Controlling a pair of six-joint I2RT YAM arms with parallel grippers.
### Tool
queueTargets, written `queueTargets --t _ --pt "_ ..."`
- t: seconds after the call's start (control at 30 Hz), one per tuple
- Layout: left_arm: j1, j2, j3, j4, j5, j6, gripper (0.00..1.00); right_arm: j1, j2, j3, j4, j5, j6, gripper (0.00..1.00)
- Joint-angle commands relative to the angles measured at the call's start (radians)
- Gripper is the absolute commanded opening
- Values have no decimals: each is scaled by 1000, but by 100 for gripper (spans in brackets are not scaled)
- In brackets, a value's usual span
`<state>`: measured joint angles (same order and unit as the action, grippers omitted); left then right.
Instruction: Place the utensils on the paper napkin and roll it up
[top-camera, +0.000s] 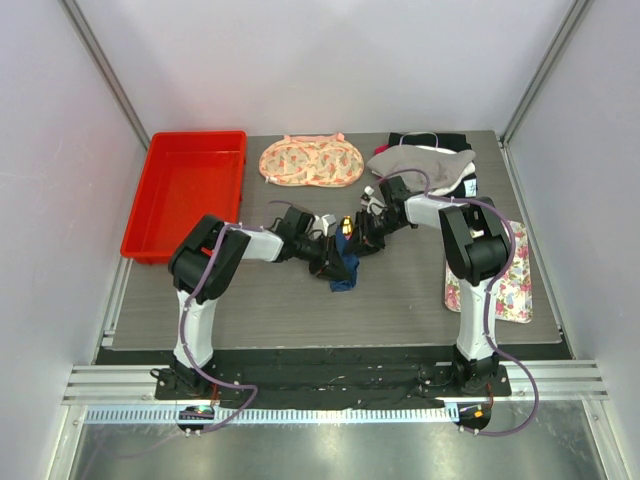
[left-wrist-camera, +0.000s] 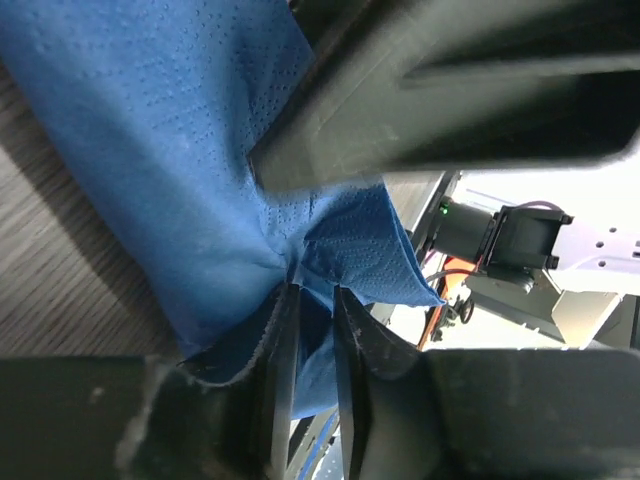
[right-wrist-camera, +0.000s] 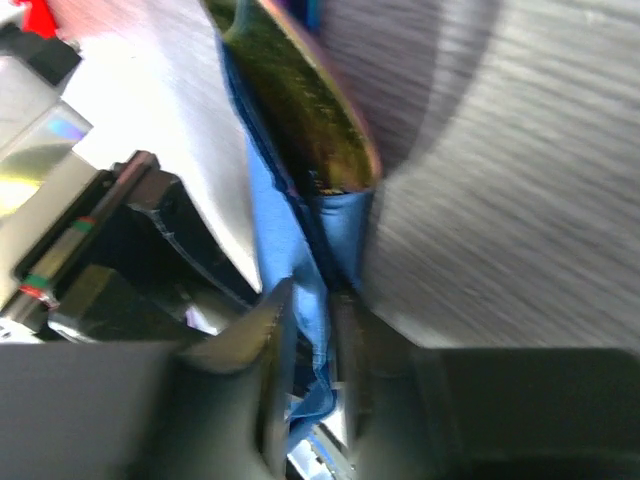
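Observation:
The dark blue paper napkin (top-camera: 342, 270) is bunched up at the table's middle, held between both grippers. My left gripper (top-camera: 332, 262) is shut on a gathered fold of the napkin (left-wrist-camera: 200, 180). My right gripper (top-camera: 356, 243) is shut on another edge of the napkin (right-wrist-camera: 290, 250). A utensil with a yellowish end (right-wrist-camera: 300, 90) lies against the napkin in the right wrist view; an orange bit (top-camera: 346, 224) shows between the grippers from above. The other utensils are hidden.
A red tray (top-camera: 185, 190) stands at the back left. A peach floral cloth (top-camera: 310, 160) lies at the back middle, grey and black cloths (top-camera: 425, 160) at the back right. A white floral mat (top-camera: 510, 280) lies under the right arm.

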<state>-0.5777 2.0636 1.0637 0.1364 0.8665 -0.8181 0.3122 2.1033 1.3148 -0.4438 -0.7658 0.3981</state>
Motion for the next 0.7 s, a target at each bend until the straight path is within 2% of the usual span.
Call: queueTargets --t 0.0,0.03,0.1,0.4,0.57,0.67 --pt "-5 58 1 -112 -113 93 30 -5 -11 -2 -33 56 -16 37" --pt "-4 64 2 -113 -116 93 30 -10 -14 3 -41 57 -21 45" --pt "-5 67 -4 -116 -121 92 34 -13 -26 17 -67 71 -25 51" --pt "3 55 1 -130 -127 103 39 -13 -31 24 -220 111 -136 52" --pt "3 46 2 -130 -123 117 39 -9 -55 -2 -231 112 -166 50" --pt "3 32 4 -130 -121 122 39 2 -43 7 -246 125 -192 39"
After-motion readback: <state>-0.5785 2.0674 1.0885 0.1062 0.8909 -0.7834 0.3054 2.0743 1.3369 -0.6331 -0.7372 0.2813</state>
